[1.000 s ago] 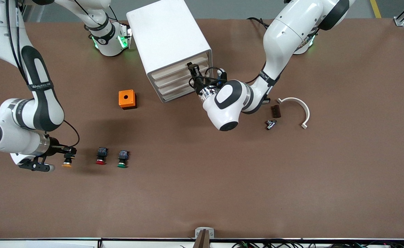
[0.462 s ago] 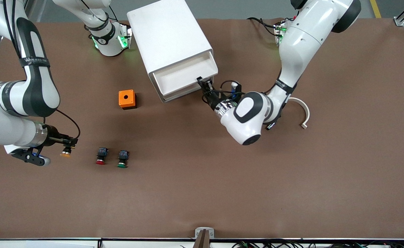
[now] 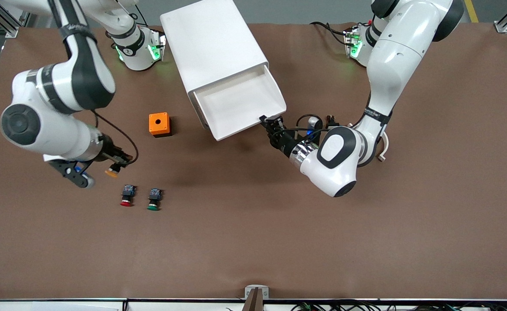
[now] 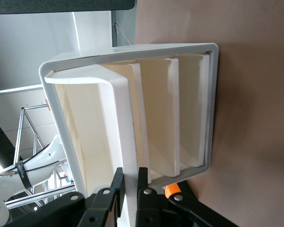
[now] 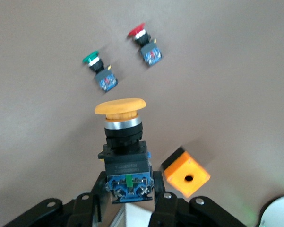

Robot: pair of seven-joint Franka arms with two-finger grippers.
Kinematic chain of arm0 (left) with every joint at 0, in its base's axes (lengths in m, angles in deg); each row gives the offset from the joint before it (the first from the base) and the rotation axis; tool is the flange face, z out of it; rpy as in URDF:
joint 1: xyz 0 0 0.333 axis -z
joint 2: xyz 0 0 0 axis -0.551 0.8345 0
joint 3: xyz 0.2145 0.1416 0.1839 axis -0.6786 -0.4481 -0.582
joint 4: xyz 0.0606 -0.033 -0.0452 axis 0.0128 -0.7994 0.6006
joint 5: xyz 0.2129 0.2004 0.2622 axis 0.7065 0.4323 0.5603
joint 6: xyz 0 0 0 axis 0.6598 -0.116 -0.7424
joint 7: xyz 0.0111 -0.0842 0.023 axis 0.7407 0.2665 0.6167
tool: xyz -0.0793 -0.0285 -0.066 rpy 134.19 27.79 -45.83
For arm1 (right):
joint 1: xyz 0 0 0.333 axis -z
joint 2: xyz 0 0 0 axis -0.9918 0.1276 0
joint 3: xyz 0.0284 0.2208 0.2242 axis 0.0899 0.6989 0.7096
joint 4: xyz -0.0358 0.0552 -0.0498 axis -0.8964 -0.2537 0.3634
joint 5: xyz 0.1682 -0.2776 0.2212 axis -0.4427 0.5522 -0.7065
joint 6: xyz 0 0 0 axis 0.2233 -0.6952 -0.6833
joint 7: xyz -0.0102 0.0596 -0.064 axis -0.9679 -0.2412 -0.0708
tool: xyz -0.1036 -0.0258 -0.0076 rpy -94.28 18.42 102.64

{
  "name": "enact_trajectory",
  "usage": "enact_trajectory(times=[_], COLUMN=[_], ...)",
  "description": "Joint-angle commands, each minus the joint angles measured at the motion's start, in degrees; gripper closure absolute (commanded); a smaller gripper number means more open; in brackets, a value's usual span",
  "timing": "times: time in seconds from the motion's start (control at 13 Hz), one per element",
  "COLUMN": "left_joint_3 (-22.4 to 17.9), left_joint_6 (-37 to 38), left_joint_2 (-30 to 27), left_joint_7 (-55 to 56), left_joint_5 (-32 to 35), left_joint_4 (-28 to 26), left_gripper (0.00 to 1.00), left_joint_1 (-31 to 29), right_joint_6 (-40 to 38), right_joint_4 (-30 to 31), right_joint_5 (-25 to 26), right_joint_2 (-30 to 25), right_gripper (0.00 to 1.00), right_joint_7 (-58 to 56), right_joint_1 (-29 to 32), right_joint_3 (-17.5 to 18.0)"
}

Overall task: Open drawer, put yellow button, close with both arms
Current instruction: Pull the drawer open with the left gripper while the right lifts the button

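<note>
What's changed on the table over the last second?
The left gripper, shut on the drawer front, pulled it fully out. The right gripper lifted the yellow button off the table, toward the cabinet. The red button, green button and orange cube stayed.

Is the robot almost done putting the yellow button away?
About halfway. Done: the top drawer is pulled out, the left gripper shut on its front edge. In hand: the right gripper holds the yellow button in the air, over the table above the red button. Left: drop it in the drawer, then push the drawer shut with both arms.
</note>
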Motion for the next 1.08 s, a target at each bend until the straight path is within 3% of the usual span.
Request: enact_trajectory(times=[0.0,0.08,0.15,0.38,0.62,1.0], left_joint_3=[-2.22,-2.22,-2.22,-2.13,-2.39,-1.87], left_joint_6=[1.2,1.2,1.29,1.55,1.64,3.05], left_joint_2=[-0.35,-0.44,-0.53,-1.14,-1.76,-3.16], left_joint_7=[-5.73,-5.73,-5.73,-5.73,-5.73,-6.34], left_joint_5=[1.91,1.91,1.91,1.91,2.26,11.64], left_joint_4=[-0.13,-0.13,-0.13,-0.04,0.48,2.42], left_gripper=[0.74,0.59,0.38,0.12,0.04,0.01], left_joint_1=[-1.55,-2.16,-2.43,-3.22,-4.27,-7.26], right_joint_6=[-1.32,-1.32,-1.24,-0.27,2.97,9.65], right_joint_4=[0.59,0.59,0.41,-0.64,-0.99,-0.82], right_joint_5=[-2.65,-3.1,-3.45,-4.95,-8.37,-8.64], right_joint_2=[-2.36,-2.62,-2.71,-2.63,-2.63,-1.92], right_gripper=[1.0,1.0,1.0,1.0,1.0,1.0], right_joint_7=[13.27,17.59,21.98,30.18,36.86,49.34], right_joint_1=[-4.93,-6.87,-8.89,-13.2,-16.71,-23.4], right_joint_3=[-0.46,-0.46,-0.46,-0.54,-0.54,-0.63])
